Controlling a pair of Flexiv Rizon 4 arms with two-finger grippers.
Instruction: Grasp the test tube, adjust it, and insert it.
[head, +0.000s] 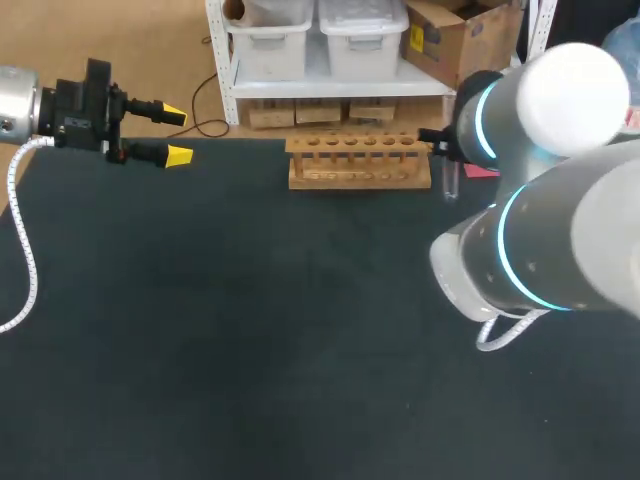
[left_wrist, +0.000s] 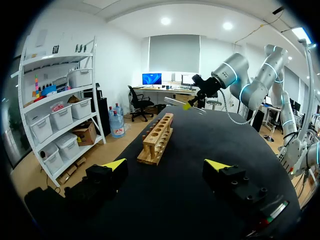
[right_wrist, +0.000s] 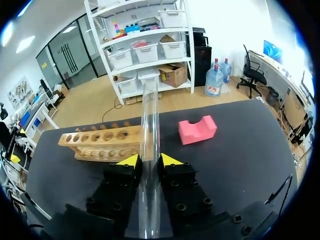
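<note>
Over the dark surface (head: 250, 330), near the right end of the wooden rack (head: 358, 162): grasp done, adjusting in hand by the look of it. Next, probably: bringing the test tube (right_wrist: 149, 125) upright, lining its bottom over one of the rack's holes, then lowering straight. Right jaws clenched on the tube from both sides, glass reaching out ahead past the yellow tips. Left jaws released, spread wide, holding nothing, parked well apart at the surface's far left.

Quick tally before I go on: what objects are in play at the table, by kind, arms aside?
test tube, held in the right gripper: 1
wooden rack: 1
pink block: 1
Total: 3
</note>
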